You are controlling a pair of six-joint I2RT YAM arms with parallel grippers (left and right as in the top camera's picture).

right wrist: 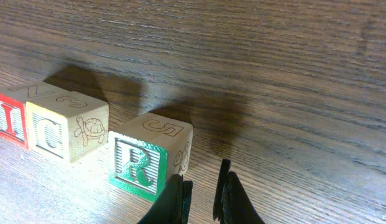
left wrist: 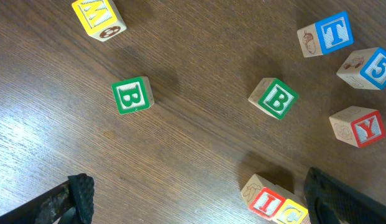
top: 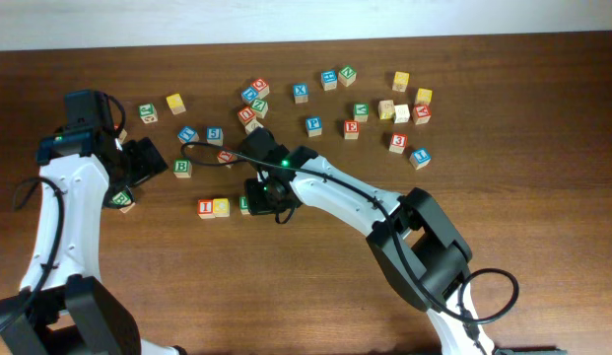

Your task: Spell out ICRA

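Three cubes form a row on the table: the red I [top: 206, 208], the yellow C [top: 222, 207] touching it, and the green R [right wrist: 142, 165] a small gap to the right of the C [right wrist: 55, 135]. My right gripper [right wrist: 204, 175] is shut and empty, low over the wood just right of the R. In the overhead view it [top: 269, 195] covers part of that cube. My left gripper [left wrist: 199, 190] stands wide open and empty, left of the I [left wrist: 265, 202]. I cannot tell which cube is the A.
Two green B cubes [left wrist: 132, 95] [left wrist: 275, 98] lie ahead of the left gripper, with a blue T [left wrist: 332, 32], a blue 5 [left wrist: 374, 68] and a red Y [left wrist: 360, 127] to their right. Several loose cubes, including a red E [top: 351, 128], are scattered across the far side.
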